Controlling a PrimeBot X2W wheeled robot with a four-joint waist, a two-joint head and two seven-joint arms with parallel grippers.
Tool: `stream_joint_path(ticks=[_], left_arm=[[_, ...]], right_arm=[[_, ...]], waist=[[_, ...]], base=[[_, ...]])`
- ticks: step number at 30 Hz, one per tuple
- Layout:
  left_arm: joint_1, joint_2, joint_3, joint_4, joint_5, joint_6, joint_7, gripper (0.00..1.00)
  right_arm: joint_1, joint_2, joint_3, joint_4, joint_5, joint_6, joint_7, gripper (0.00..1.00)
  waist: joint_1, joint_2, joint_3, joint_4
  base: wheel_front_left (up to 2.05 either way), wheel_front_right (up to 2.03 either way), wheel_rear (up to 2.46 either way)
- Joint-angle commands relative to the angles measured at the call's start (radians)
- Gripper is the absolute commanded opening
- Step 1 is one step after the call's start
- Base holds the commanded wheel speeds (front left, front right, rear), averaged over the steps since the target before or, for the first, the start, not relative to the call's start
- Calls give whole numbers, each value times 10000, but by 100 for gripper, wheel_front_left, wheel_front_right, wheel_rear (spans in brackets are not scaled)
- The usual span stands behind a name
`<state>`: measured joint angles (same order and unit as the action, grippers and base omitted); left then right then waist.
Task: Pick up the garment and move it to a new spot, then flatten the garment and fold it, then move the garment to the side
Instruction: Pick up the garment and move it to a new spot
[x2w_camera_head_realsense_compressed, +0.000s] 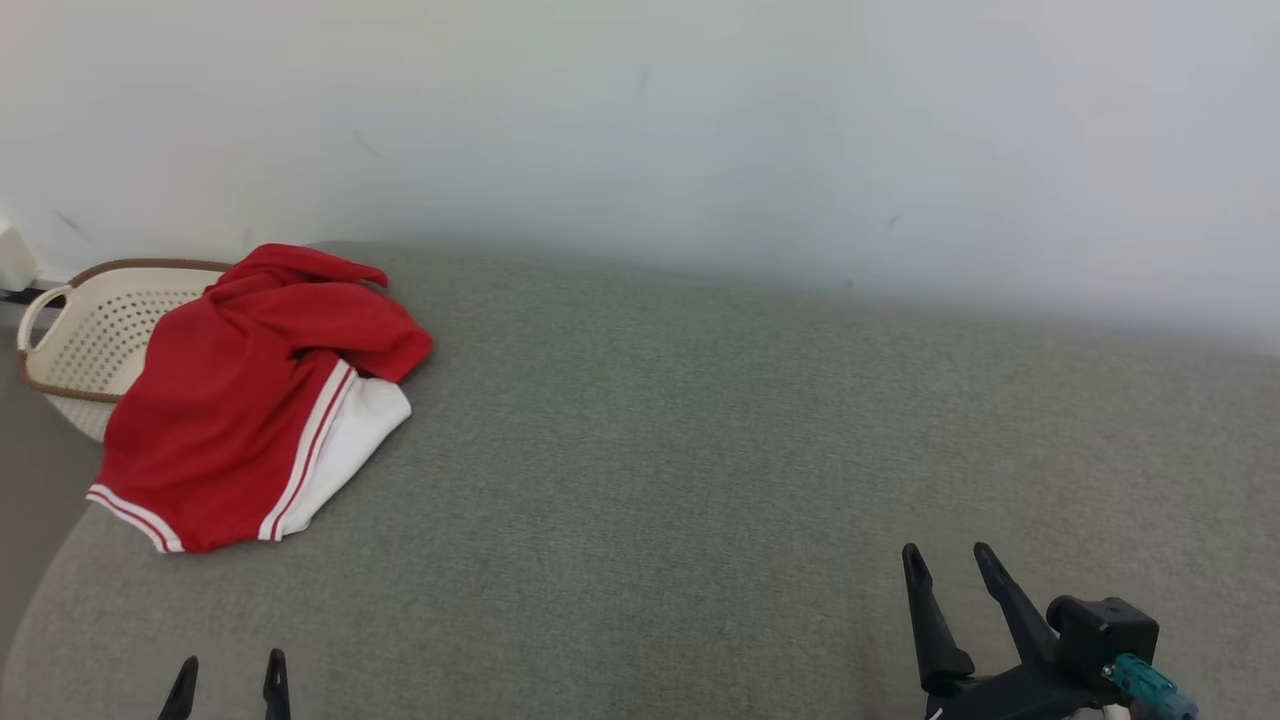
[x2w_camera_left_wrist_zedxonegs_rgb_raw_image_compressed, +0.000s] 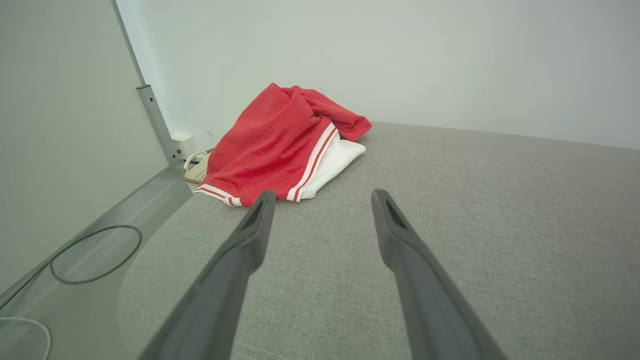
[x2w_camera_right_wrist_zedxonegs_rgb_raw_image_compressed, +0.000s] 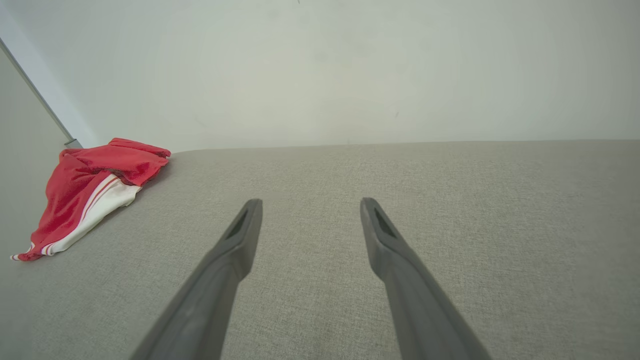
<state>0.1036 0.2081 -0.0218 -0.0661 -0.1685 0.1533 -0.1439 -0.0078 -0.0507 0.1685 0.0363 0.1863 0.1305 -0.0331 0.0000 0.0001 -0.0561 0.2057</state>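
Both grippers, left gripper (x2w_camera_head_realsense_compressed: 232, 672) and right gripper (x2w_camera_head_realsense_compressed: 950, 562), hung spread and empty; the soft, light red garment (x2w_camera_head_realsense_compressed: 235, 400) looked easiest pinched at its striped hem.

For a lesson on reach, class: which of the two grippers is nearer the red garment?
The left gripper: in the head view it sits just below the garment, while the right gripper is far off to the side.

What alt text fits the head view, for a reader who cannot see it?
A crumpled red garment with white stripes lies at the far left of a grey fabric surface, hiding part of a cream basket behind it. The left pincer at lower left and the right pincer at lower right both stand open and empty, well short of the garment.
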Motion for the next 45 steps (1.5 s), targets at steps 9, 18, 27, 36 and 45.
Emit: stream_joint_path(ticks=[9, 18, 27, 36, 45], left_arm=[[313, 220, 215, -180, -50, 254, 131, 100], [525, 337, 281, -446, -30, 416, 271, 100], [701, 327, 415, -626, -131, 567, 211, 100], [105, 460, 358, -757, -298, 425, 270, 100], [-1868, 1167, 655, -899, -900, -247, 593, 100]], right_arm=[[140, 10, 374, 192, 156, 4, -188, 100], [86, 8, 632, 320, 210, 4, -274, 100], [-239, 7, 864, 543, 248, 4, -316, 100], [-144, 7, 882, 635, 318, 4, -455, 100], [-557, 7, 1164, 451, 269, 4, -326, 100]], waist=[[0, -1, -290, 1519], [0, -1, -450, 2286], [0, -1, -375, 2379], [0, -1, -418, 2301], [0, -1, 30, 1475]], base=[[0, 0, 0], [0, 0, 0], [0, 0, 0], [0, 0, 0], [0, 0, 0]])
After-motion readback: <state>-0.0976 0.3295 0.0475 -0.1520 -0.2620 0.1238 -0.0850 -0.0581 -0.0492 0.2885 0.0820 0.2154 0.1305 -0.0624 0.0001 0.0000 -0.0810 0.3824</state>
